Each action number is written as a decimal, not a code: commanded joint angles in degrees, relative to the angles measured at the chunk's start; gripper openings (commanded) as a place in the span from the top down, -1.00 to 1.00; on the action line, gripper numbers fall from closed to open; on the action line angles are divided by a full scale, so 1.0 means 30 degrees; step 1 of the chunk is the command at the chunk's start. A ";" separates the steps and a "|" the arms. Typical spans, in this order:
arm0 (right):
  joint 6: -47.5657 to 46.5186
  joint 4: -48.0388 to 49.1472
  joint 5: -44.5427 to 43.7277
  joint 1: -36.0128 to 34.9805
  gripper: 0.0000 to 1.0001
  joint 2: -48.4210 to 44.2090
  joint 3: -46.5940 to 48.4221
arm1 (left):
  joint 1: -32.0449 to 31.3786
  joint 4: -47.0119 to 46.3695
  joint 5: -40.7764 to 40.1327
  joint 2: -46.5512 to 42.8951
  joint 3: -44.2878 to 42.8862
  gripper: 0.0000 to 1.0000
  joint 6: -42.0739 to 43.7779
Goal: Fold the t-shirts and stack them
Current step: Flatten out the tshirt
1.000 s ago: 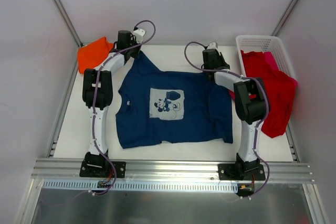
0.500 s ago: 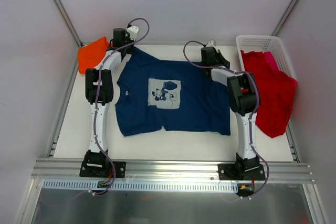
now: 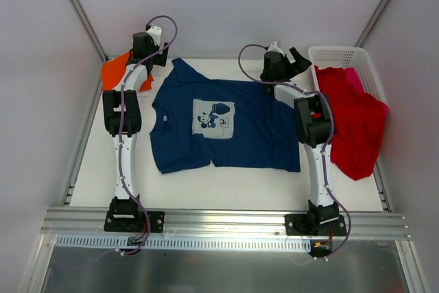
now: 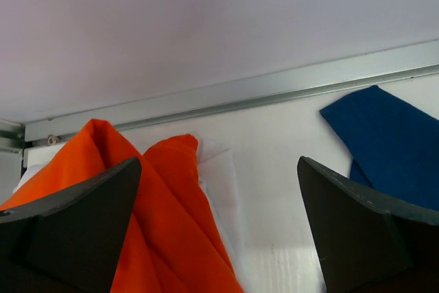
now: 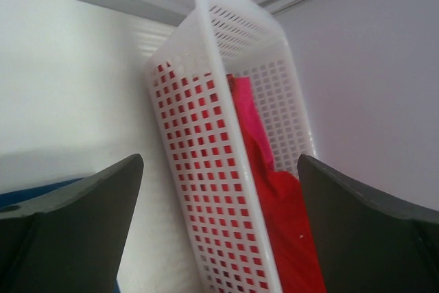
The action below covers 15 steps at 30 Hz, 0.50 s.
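The navy blue t-shirt (image 3: 226, 125) lies spread flat on the white table, its pale mouse print (image 3: 213, 117) facing up. An orange t-shirt (image 3: 112, 73) is bunched at the far left corner. A red t-shirt (image 3: 353, 118) and a pink one (image 3: 356, 77) hang out of the white basket (image 3: 341, 53). My left gripper (image 3: 149, 51) hovers open by the far edge, between the orange t-shirt (image 4: 158, 224) and the navy sleeve (image 4: 391, 135). Beside the basket (image 5: 212, 156), my right gripper (image 3: 296, 61) is open and holds nothing.
An aluminium rail (image 4: 226, 97) runs along the table's far edge, with grey walls close behind and at both sides. The red t-shirt (image 5: 288, 231) and pink t-shirt (image 5: 250, 114) fill the basket. Both arm bases sit on the near rail (image 3: 219, 221).
Both grippers went from shut to open, letting go of the navy t-shirt's far edge. The arms stretched farther back, dragging the shirt back before release.
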<state>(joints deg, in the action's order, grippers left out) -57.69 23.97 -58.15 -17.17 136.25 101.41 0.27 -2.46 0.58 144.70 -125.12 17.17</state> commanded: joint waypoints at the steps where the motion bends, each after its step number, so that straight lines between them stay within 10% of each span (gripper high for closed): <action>1: -0.2822 0.3754 -0.1299 -0.0487 -0.99 -0.2778 -0.0371 | -0.0208 -0.1054 -0.1012 -0.3605 0.0977 -0.98 -0.1004; 6: -0.0761 0.0974 -0.0543 -0.2389 -0.99 -0.6151 -0.1721 | -0.1871 -0.1611 -0.1393 -0.7793 0.4868 -0.98 -0.1299; 12: 1.2831 -1.5553 1.3416 -0.4062 -0.88 -0.8063 0.4412 | -0.5330 -0.0620 -0.4817 -1.2218 0.8681 -0.98 -0.1649; 15: 1.5825 -1.5960 2.2604 -0.4266 -0.76 -0.7156 0.5718 | -0.7002 0.1195 -0.5875 -1.4799 1.0675 -0.98 -0.2906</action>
<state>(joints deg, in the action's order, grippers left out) -28.67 -10.09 -20.62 -31.22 115.11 115.02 -17.52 -3.27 -11.44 108.01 -97.86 12.43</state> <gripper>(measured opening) 0.890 0.990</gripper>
